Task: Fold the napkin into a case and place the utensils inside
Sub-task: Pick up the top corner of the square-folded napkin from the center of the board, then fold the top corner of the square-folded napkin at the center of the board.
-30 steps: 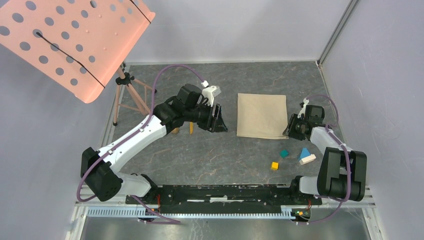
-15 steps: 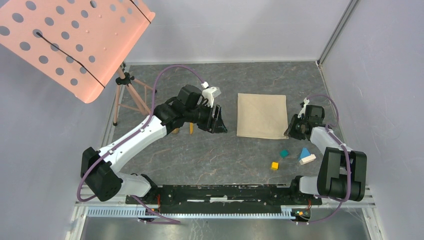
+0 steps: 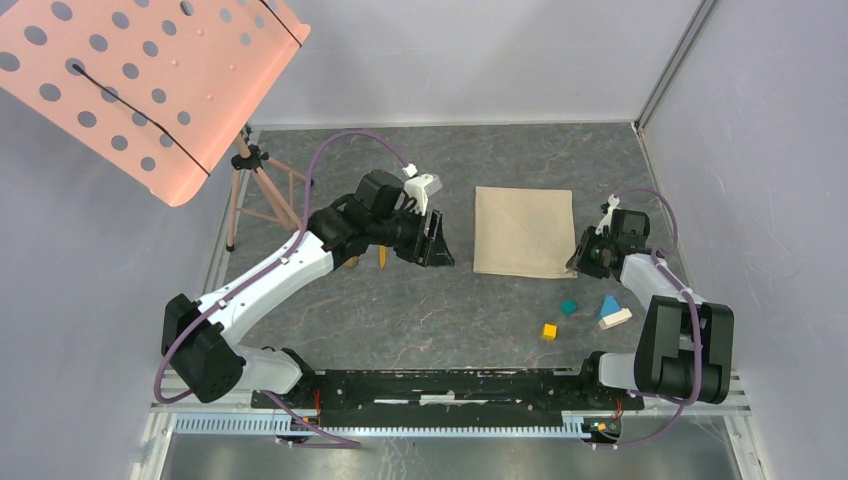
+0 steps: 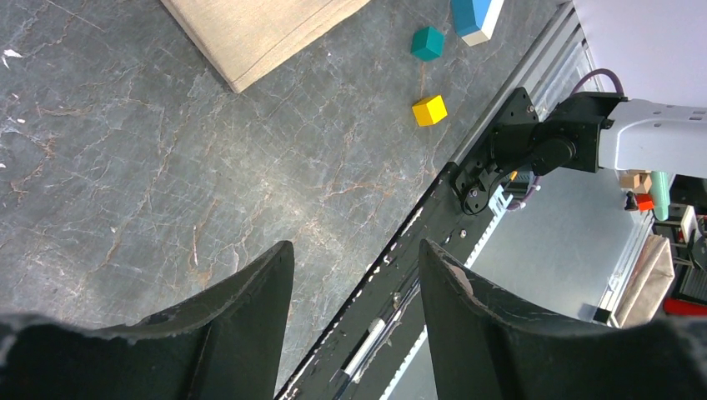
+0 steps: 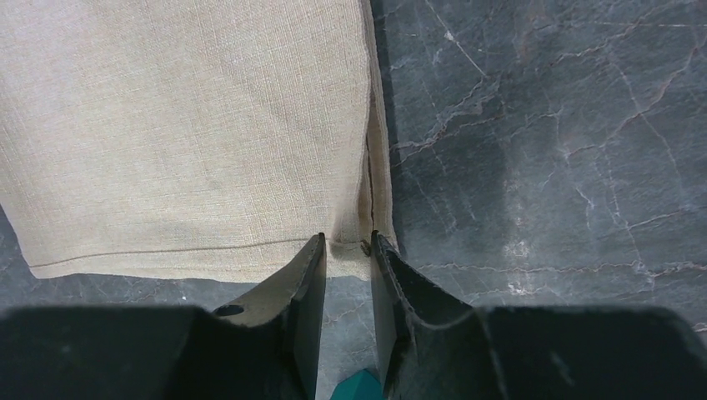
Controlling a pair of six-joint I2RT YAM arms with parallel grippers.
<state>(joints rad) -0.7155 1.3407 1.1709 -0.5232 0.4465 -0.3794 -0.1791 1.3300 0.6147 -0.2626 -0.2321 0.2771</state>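
Beige cloth: the napkin lies flat on the grey marbled worktop, between your two arms. Its right edge shows a narrow second strip (a folded layer, I judge, though over or under I cannot tell).
Right side: the right fingers stand almost pressed together with a slim gap, straddling that edge at the napkin's near right corner. The cloth puckers slightly there, but you cannot tell from these views whether it is truly nipped.
Why that corner: it offers you a loose layer to lift and carry across for the next fold, judging by the task.
Left side: the left fingers are spread wide with nothing between them, above bare worktop left of the napkin, probably placed to leave the cloth room.
Cutlery: of the utensils only a gold sliver and a brown rounded end show, just beside the left forearm; the arm hides the rest. None is inside the napkin yet.
Clutter: the teal cube and yellow cube sit near the napkin's near right corner, not touching it.
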